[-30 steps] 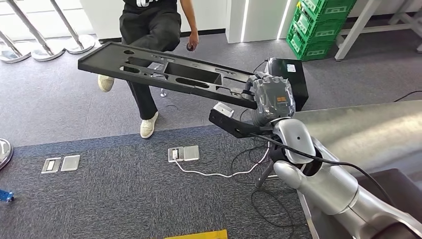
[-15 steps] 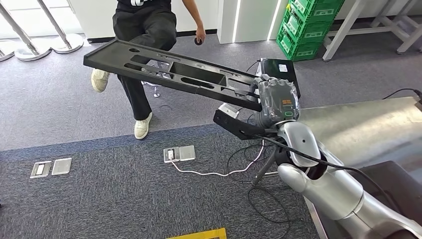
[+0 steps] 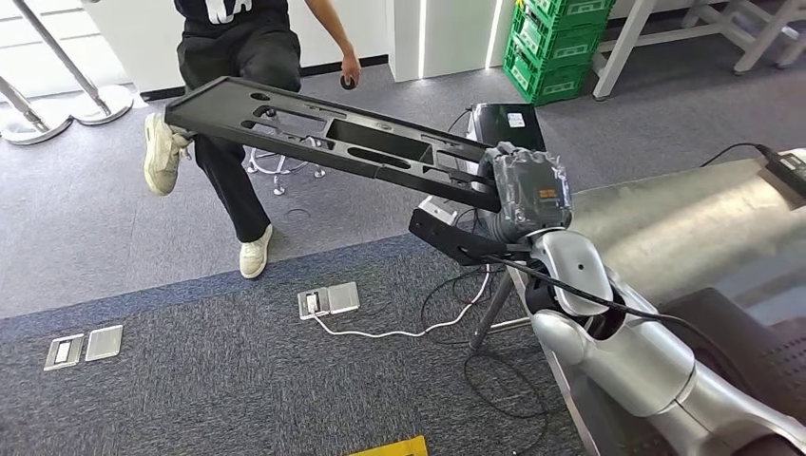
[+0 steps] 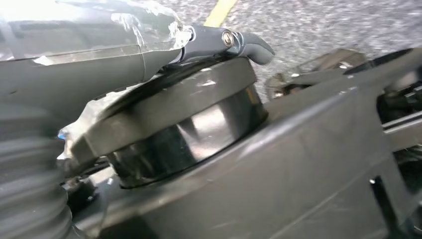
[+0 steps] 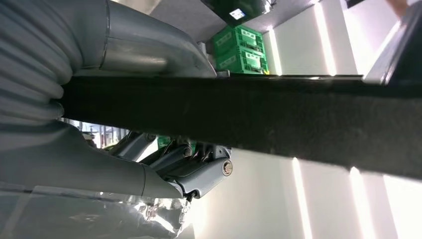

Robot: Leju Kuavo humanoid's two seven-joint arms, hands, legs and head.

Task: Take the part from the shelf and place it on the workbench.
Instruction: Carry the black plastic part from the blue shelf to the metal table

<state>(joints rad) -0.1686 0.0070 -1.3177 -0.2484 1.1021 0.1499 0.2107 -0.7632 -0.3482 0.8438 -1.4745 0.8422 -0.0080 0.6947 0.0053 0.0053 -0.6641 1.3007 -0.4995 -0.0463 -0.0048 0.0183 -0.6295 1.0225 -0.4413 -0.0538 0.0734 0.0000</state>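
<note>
Silver table (image 3: 684, 223) at right, bare but for a black adapter and its cable, so judged the part is not yet set down; the carry is under way. Long black part (image 3: 323, 138), a flat panel with cut-outs, is held up in the air over the carpet floor (image 3: 190, 370), one end at the right hand (image 3: 523, 190), the far end sticking out toward a seated person (image 3: 228, 57). Held at one end probably because that was the reachable edge; that leaves a long overhang, so it tilts slightly and could swing wide when turned to the table. Right hand grips the near end, fingers wrapped around the edge. In the right wrist view the part's edge (image 5: 249, 119) runs as a dark bar with fingers (image 5: 204, 174) curled underneath and thumb above, a clamp the head view hides behind the hand's back. Left hand (image 4: 99, 74): the left wrist view shows it lying against dark moulded plastic, not the part in the right hand; what it is I cannot tell for certain. Green crates (image 3: 556, 43) stand beyond. Cable (image 3: 399, 328) on floor.
</note>
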